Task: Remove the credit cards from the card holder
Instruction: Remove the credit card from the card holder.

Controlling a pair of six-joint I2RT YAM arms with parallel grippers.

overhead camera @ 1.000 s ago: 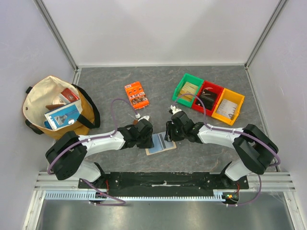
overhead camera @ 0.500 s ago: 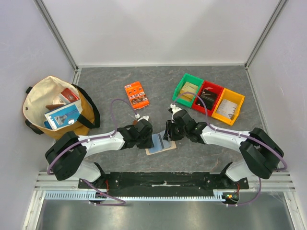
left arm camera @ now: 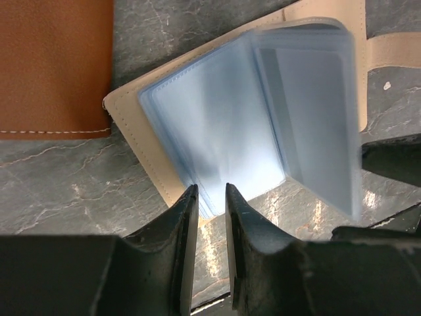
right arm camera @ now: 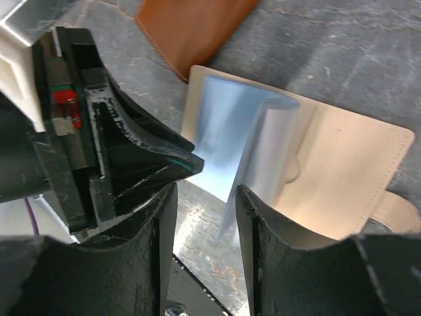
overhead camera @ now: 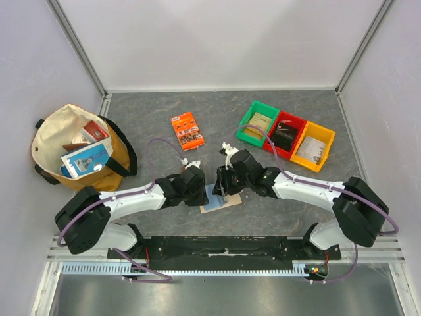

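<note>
Card holder (overhead camera: pixel 221 201) lies open on the grey table (overhead camera: pixel 164 112), near the near edge at centre, between the two gripper heads. Beige cover flat on the surface, snap tab pointing right. Pale blue clear sleeves (left arm camera: pixel 217 118) are fanned across the inside. Left gripper (left arm camera: pixel 210 194) comes in from the left, fingers drawn almost together, tips at the sleeves on the left part of the holder, nothing pinched between them. Right gripper (right arm camera: pixel 205 197) comes in from the right, jaws parted. One sleeve leaf (right arm camera: pixel 253 145) stands up off the stack, its lower edge running down into the gap, close to the right-hand finger; contact with a pad cannot be told. The left finger tip touches the sleeve stack on the side opposite the raised leaf. Credit cards: none can be made out through the sleeves, which are blurred in the left wrist view. Brown wallet (left arm camera: pixel 52 66) lies flat just beside the holder's far-left corner, apart from it. Farther off: canvas bag (overhead camera: pixel 66 141) at far left, orange packet (overhead camera: pixel 187 130) centre-far, and green (overhead camera: pixel 258 122), red (overhead camera: pixel 286 133) and yellow (overhead camera: pixel 314 146) bins in a row at far right.
</note>
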